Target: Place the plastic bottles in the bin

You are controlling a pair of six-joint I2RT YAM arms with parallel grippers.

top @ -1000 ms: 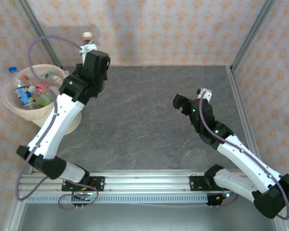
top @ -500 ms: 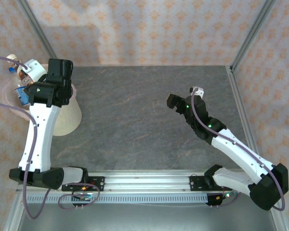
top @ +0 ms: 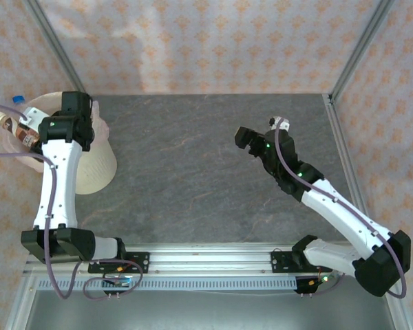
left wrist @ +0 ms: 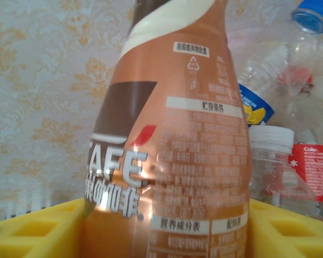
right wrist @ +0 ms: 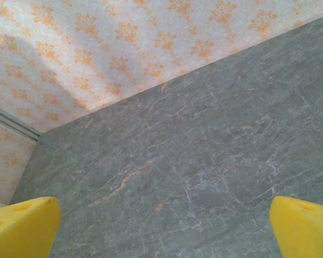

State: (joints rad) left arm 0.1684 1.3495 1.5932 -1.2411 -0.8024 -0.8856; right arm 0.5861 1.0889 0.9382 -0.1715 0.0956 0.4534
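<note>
While the right end effector (right wrist: 164, 224) gapes, whether the left end effector (left wrist: 168, 230) grips the brown bottle (left wrist: 175, 129) is unclear.

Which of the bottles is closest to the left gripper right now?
The brown coffee-label bottle, right between the left gripper's yellow fingers; the others are clear bottles behind it.

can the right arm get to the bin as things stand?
Doubtful. The bin sits in the far left corner, the left gripper hangs over it holding a brown bottle, and the right gripper is across the table.
</note>
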